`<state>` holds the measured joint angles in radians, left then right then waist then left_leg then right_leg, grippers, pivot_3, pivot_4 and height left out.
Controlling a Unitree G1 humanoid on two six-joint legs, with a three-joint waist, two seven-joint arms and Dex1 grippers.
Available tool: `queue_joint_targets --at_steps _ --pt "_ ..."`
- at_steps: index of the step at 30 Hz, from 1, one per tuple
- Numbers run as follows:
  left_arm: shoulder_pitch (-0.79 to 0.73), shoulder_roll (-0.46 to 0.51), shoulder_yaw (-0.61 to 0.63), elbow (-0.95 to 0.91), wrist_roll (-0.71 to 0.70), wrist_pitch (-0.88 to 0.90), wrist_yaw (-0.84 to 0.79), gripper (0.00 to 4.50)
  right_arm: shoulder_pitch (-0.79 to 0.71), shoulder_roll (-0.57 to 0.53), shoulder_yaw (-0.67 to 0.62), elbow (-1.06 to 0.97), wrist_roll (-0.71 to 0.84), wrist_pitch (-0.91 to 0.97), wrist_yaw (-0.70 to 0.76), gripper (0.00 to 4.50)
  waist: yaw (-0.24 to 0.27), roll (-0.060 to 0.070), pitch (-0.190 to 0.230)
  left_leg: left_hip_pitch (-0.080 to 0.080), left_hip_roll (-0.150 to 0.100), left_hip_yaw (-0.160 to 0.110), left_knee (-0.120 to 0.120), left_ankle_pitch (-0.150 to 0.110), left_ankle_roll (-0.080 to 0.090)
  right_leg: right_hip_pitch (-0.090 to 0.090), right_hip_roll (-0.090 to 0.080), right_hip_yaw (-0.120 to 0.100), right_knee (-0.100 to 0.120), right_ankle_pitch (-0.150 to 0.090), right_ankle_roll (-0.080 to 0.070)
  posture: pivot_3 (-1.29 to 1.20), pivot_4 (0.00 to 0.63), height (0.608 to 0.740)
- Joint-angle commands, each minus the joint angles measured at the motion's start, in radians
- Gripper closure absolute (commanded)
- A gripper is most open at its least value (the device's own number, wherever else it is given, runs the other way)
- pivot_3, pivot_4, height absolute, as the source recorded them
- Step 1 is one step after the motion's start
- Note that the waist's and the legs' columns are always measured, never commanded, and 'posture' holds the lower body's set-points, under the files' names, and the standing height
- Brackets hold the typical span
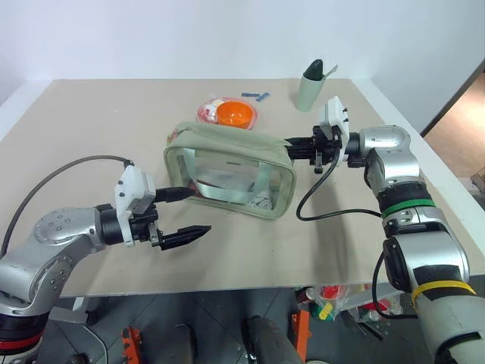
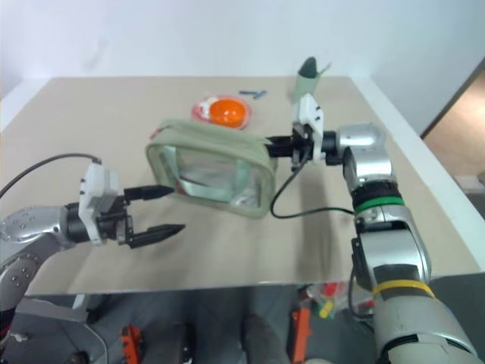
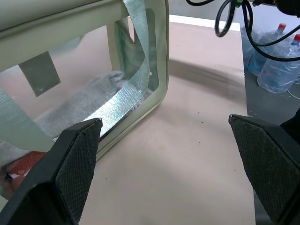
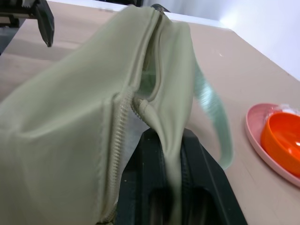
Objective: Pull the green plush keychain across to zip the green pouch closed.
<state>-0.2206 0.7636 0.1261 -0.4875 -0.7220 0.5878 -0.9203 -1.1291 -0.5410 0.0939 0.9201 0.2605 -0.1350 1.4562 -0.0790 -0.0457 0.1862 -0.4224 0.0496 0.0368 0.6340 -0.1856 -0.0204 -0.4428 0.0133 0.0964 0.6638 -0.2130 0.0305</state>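
The green pouch [image 1: 227, 163] lies mid-table, its clear window side facing me. My right gripper [image 1: 292, 147] is at its right end. In the right wrist view the two black fingers [image 4: 197, 159] are shut on a fold of the pouch's fabric [image 4: 164, 93], beside the zipper teeth [image 4: 119, 131]. My left gripper [image 1: 184, 214] stands open just off the pouch's front left corner without touching it. Through its wide-spread fingers [image 3: 75, 164] I see the window and a webbing strap [image 3: 126, 98]. The green plush keychain is out of view.
An orange bowl [image 1: 235, 114] on a pink plate sits behind the pouch. A pale green cup [image 1: 311, 87] stands at the back right, with small blue bits [image 1: 258, 96] nearby. A black cable [image 1: 333, 208] loops down from my right arm. Water bottles [image 3: 276, 61] stand off the table.
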Motion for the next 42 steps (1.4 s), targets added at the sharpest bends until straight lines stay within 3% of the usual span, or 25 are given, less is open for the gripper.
queue_joint_targets --at_steps 1,4,12,14,16,20,25,35,36,37,42 --pt "-0.019 -0.002 0.011 0.002 0.013 -0.025 0.004 0.00 -0.049 -0.001 -0.057 0.018 0.012 -0.011 0.008 2.79 0.000 0.000 0.000 0.000 0.000 0.000 0.000 0.000 0.000 0.000 0.000 0.000 0.000 0.000 0.000 0.00 0.150 0.740" --pt "-0.018 -0.003 0.011 0.005 0.021 -0.028 0.000 0.00 -0.060 0.003 -0.107 -0.024 0.056 0.069 -0.016 1.93 0.000 0.001 0.001 0.000 0.000 0.000 0.000 0.000 0.000 0.000 0.000 0.000 0.000 0.000 0.000 0.00 0.150 0.740" --pt "-0.031 -0.018 0.010 0.009 -0.031 -0.003 -0.036 0.00 0.057 -0.055 -0.207 -0.406 0.181 0.369 -0.110 1.93 0.002 0.002 0.001 0.000 0.000 -0.001 0.000 0.000 0.000 0.000 0.000 -0.001 0.001 0.001 0.002 0.00 0.150 0.740" --pt "-0.032 -0.010 0.002 0.000 -0.048 0.014 -0.053 0.00 0.116 -0.077 -0.228 -0.538 0.214 0.452 -0.159 1.67 0.004 0.002 0.001 -0.001 0.000 -0.002 0.000 0.000 0.000 0.000 0.000 -0.001 0.001 0.001 0.004 0.00 0.150 0.740" --pt "-0.044 -0.009 0.003 -0.004 -0.077 0.036 -0.060 0.00 0.175 -0.094 -0.248 -0.665 0.247 0.523 -0.212 1.28 0.005 0.002 0.001 -0.001 0.000 -0.002 0.000 -0.001 -0.001 0.000 0.000 -0.002 0.001 0.001 0.004 0.00 0.150 0.740" --pt "-0.073 -0.001 0.002 -0.005 -0.107 0.065 -0.066 0.00 0.305 -0.123 -0.279 -0.902 0.303 0.644 -0.310 0.05 0.005 0.003 0.002 -0.001 -0.001 -0.002 0.000 -0.001 -0.001 0.000 0.000 -0.002 0.001 0.001 0.004 0.00 0.150 0.740" --pt "-0.103 0.006 -0.020 0.005 -0.084 0.060 -0.077 0.00 0.510 -0.113 -0.266 -1.152 0.319 0.707 -0.439 0.05 0.004 0.003 0.002 0.000 -0.001 -0.003 0.000 -0.001 -0.001 0.001 0.000 -0.002 0.001 -0.001 0.001 0.00 0.150 0.740" --pt "-0.123 0.002 -0.036 0.020 -0.060 0.052 -0.074 0.00 0.623 -0.068 -0.189 -1.141 0.220 0.606 -0.536 0.05 0.002 0.003 0.002 0.000 -0.002 -0.002 0.003 0.000 0.000 0.001 0.000 0.000 0.001 0.000 0.001 0.00 0.150 0.740" --pt "-0.123 0.002 -0.035 0.021 -0.059 0.052 -0.073 0.00 0.626 -0.065 -0.185 -1.136 0.217 0.598 -0.537 0.58 0.002 0.003 0.002 0.000 -0.002 -0.002 0.003 0.000 0.000 0.001 0.000 0.000 0.001 0.000 0.001 0.00 0.150 0.740" --pt "-0.123 0.002 -0.035 0.021 -0.058 0.052 -0.073 0.00 0.628 -0.064 -0.182 -1.133 0.215 0.593 -0.538 0.72 0.002 0.003 0.002 0.000 -0.002 -0.002 0.003 0.000 0.000 0.001 0.000 0.000 0.001 -0.001 0.001 0.00 0.150 0.740" --pt "-0.115 0.003 -0.033 0.013 -0.053 0.056 -0.061 0.00 0.636 -0.047 -0.168 -1.121 0.214 0.570 -0.539 2.53 0.002 0.003 0.002 0.000 -0.001 -0.003 0.002 0.000 0.000 0.001 0.000 -0.001 0.001 -0.001 0.001 0.00 0.150 0.740"
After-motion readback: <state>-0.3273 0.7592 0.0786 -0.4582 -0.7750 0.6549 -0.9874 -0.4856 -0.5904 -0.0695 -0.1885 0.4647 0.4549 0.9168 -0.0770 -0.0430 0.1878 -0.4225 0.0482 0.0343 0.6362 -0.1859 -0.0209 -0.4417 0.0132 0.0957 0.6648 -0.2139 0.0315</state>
